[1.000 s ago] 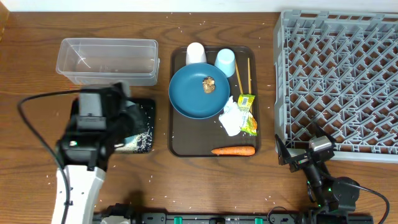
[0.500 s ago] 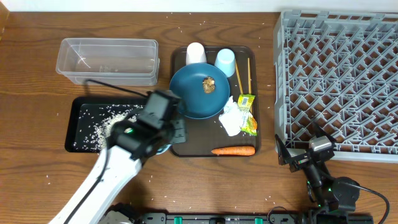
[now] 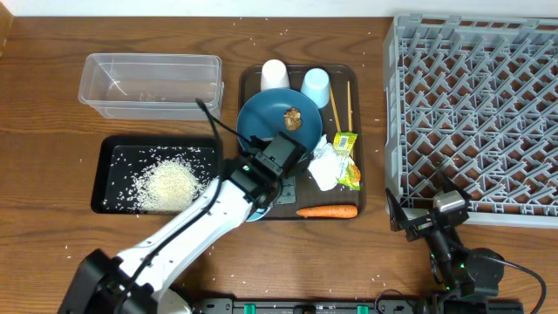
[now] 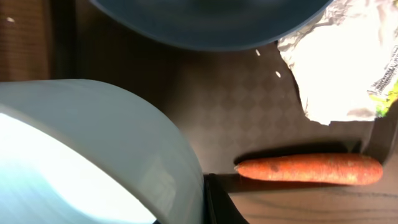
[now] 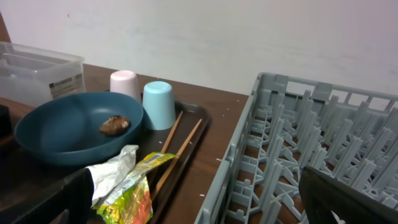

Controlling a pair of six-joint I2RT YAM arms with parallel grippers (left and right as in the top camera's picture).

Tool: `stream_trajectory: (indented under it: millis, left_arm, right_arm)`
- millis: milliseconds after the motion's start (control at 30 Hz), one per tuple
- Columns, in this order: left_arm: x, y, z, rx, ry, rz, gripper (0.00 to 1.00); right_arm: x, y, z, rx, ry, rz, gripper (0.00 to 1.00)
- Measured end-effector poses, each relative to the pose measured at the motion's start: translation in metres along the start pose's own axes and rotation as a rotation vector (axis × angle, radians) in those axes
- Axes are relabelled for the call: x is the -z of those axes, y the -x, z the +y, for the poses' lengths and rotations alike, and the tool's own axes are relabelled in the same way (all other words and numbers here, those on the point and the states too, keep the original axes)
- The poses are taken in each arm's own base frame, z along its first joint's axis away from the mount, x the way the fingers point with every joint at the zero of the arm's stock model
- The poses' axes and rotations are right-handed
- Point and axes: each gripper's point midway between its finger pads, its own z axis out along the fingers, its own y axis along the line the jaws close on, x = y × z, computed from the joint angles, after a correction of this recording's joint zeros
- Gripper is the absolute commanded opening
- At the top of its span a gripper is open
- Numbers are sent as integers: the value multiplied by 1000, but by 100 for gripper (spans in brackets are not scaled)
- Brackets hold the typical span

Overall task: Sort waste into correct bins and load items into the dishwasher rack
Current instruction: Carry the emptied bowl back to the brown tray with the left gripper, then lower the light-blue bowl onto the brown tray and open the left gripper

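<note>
Pinched the pale blue bowl (image 4: pixel 93 155) by its rim in the left gripper (image 3: pixel 264 194), low over the brown serving tray's (image 4: pixel 249 99) front-left corner, near the carrot (image 3: pixel 327 211). Held the right gripper (image 5: pixel 193 186) spread wide, empty, beside the dishwasher rack (image 3: pixel 471 105). Spotted rice (image 3: pixel 170 185) heaped in the black tray (image 3: pixel 113 161).

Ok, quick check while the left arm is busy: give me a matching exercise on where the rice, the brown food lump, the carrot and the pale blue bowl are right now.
Things
1. rice
2. food lump
3. carrot
4. bowl

Places
A. on the blue plate
B. in the left claw
C. piled in the black tray
D. along the near edge of the brown tray

Pairs: 1-C, 2-A, 3-D, 4-B
</note>
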Motion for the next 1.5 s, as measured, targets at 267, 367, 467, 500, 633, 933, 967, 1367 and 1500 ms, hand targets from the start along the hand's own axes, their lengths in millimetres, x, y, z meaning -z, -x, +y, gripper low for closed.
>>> stream_trajectory:
  millis: [267, 367, 467, 500, 633, 933, 967, 1367, 1500]
  left_arm:
    - [-25, 2, -3, 53, 21, 21, 6]
    - [-31, 2, -4, 59, 23, 22, 6]
    - [-32, 2, -4, 63, 24, 23, 7]
    - [-32, 2, -5, 62, 22, 22, 12]
    - [-32, 3, -6, 69, 21, 17, 47]
    - [-32, 1, -7, 40, 12, 25, 54]
    - [-32, 0, -8, 22, 9, 32, 56]
    - [32, 26, -36, -225, -57, 14, 66]
    - [51, 35, -38, -322, -62, 7, 75]
  right_arm:
    - [0, 0, 0, 0, 0, 0, 99]
    - [0, 0, 0, 0, 0, 0, 99]
    - [0, 0, 0, 0, 0, 0, 99]
    - [0, 0, 0, 0, 0, 0, 99]
    - [0, 0, 0, 0, 0, 0, 99]
    - [0, 0, 0, 0, 0, 0, 99]
    - [0, 0, 0, 0, 0, 0, 99]
    - [0, 0, 0, 0, 0, 0, 99]
    - [0, 0, 0, 0, 0, 0, 99]
